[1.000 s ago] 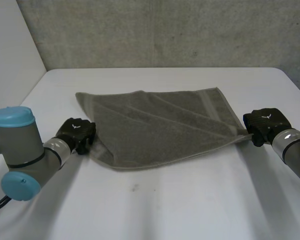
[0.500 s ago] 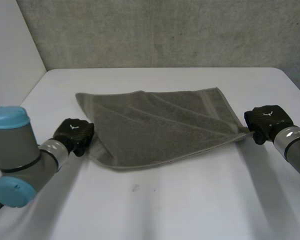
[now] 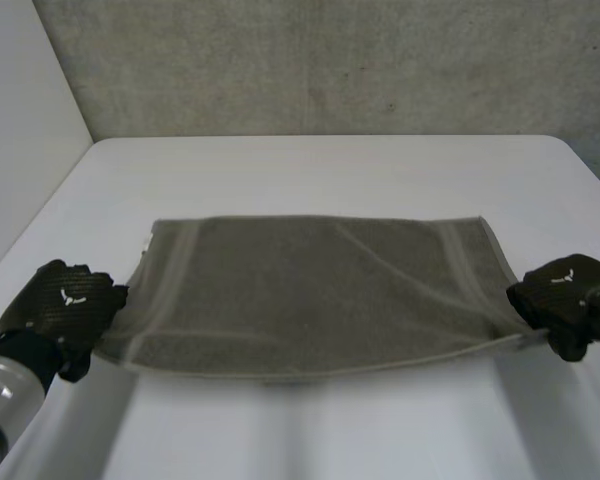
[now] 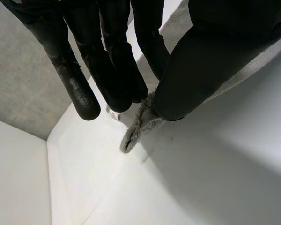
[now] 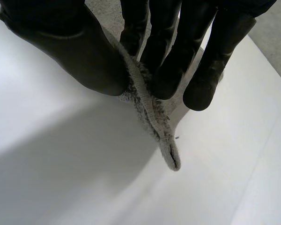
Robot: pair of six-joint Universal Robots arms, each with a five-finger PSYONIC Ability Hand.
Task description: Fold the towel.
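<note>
A grey towel [image 3: 320,290] with paler stripes near its short ends hangs stretched between my two hands above the white table [image 3: 310,165]. My left hand [image 3: 62,307] is shut on the towel's near left corner. In the left wrist view that corner [image 4: 136,127] is pinched between the thumb and the fingers [image 4: 114,70]. My right hand [image 3: 568,302] is shut on the near right corner. The right wrist view shows the towel's edge [image 5: 152,117] squeezed between thumb and fingers [image 5: 171,61], with its tip sticking out past them.
A grey concrete wall [image 3: 310,65] runs behind the table's far edge. A pale wall [image 3: 20,140] stands to the left. Bare tabletop lies beyond the towel and in front of it.
Both hands have pulled toward the near edge and apart. The slack, skewed towel now stretches out as a straight band between them, lifted at its near corners.
</note>
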